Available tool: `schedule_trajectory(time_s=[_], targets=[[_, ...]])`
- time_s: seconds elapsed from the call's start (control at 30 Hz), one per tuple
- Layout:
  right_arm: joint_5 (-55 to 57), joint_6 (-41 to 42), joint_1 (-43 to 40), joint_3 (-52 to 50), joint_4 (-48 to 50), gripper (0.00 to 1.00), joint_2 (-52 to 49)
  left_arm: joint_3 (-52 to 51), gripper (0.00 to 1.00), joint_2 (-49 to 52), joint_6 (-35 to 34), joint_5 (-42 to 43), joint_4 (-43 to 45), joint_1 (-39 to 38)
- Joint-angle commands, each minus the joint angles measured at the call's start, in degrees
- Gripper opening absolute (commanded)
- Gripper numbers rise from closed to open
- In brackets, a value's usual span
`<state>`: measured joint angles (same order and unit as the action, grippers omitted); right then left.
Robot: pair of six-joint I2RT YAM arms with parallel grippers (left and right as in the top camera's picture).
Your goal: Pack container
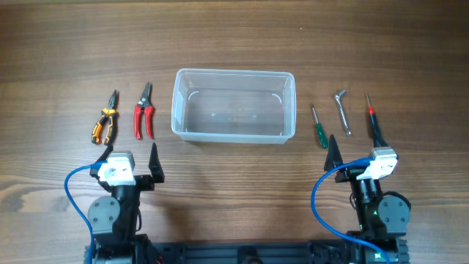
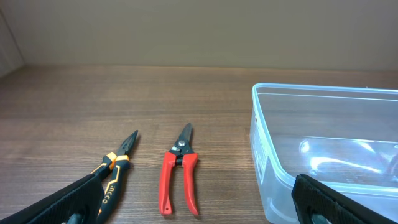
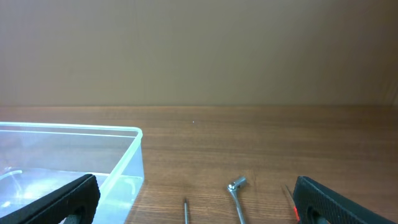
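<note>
1. At the near edge of the brown wooden desk (image 1: 234, 37), I see my left gripper (image 1: 130, 160) and right gripper (image 1: 359, 155), both with jaws spread wide and grasping nothing.
2. Toward the left edge lie orange-and-black pliers (image 1: 105, 123) and red-handled snips (image 1: 143, 116).
3. Toward the right edge lie a green-handled screwdriver (image 1: 319, 128), a bent silver metal wrench (image 1: 342, 111) and a red-and-black screwdriver (image 1: 374, 117).
4. The clear rectangular plastic container (image 1: 174, 106) sits mid-desk, between the two groups.

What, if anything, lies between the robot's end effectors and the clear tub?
The green-handled screwdriver, between the tub and the right end effector. Only bare table separates the tub from the left end effector.
</note>
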<state>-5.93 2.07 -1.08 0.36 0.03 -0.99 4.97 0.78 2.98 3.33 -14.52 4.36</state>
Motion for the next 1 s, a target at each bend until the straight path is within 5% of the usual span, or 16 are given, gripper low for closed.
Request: schedule_trajectory(time_s=[0.0,0.8,0.97], targets=[[0.52,-0.57,-0.28,-0.07,0.39,1.0,0.83,-0.48,1.0,-0.39,1.29,0.24,0.15,0.26],[2.29,0.24,-0.28,-0.07,0.15,1.0,0.83,-0.48,1.0,-0.39,1.05,0.31,0.26,0.26],[-0.98,6.05,-0.28,1.38,0.79,1.0,0.83,0.39,1.0,-0.39,-3.61,8.37,9.2,0.26]])
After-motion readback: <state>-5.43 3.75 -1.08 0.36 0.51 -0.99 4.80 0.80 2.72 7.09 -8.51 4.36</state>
